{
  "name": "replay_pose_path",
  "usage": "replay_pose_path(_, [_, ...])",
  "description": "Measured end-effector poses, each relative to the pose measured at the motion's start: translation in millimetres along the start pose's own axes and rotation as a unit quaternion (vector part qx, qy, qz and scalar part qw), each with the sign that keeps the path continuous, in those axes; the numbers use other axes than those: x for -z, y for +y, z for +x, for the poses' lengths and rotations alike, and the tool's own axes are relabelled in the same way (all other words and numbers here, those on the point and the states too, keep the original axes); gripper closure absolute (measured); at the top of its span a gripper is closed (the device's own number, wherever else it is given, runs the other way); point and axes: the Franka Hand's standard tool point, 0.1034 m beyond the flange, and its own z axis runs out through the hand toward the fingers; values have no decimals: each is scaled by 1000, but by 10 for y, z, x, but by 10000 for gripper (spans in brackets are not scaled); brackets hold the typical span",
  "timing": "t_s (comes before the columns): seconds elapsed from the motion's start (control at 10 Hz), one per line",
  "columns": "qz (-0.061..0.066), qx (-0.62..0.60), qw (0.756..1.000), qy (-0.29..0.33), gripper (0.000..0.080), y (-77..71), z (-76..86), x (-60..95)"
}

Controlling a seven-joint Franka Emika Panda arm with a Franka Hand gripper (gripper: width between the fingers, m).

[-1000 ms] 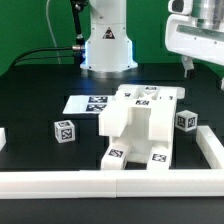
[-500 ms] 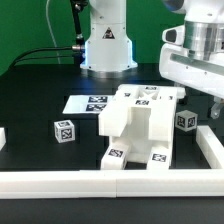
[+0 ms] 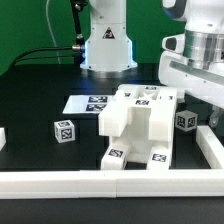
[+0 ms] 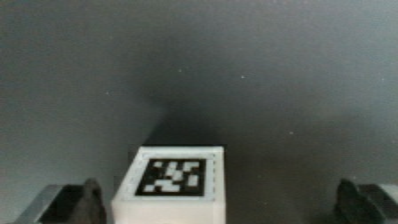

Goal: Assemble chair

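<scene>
Chair [image 3: 140, 125], partly built white blocky body on the black surface [image 3: 30, 100] behind the front rail [image 3: 60, 182], claw [image 4: 222, 205] hanging over a small tagged block [image 3: 186, 121] at the exterior view's right, fingers [image 4: 71, 205] spread wide apart

Exterior frontal, wide; wrist close, downward

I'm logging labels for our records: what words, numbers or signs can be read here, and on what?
No words or numbers can be read.
Black-and-white square tags, patterns and not text: on the chair, the marker board, the left block and the right block (the exterior view's sides).
Small mark on the robot base: too blurred to read.
</scene>
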Motion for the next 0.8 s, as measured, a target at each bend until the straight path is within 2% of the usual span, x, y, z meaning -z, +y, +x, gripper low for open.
replay_pose_path(0.3, [0,-1,1000,-2,186,6,-4,-10])
replay_pose_path(0.5, [0,1,1000,-2,474,7,-3,-10])
replay_pose_path(0.8, [2,1,1000,-5,521,-19,-41,30])
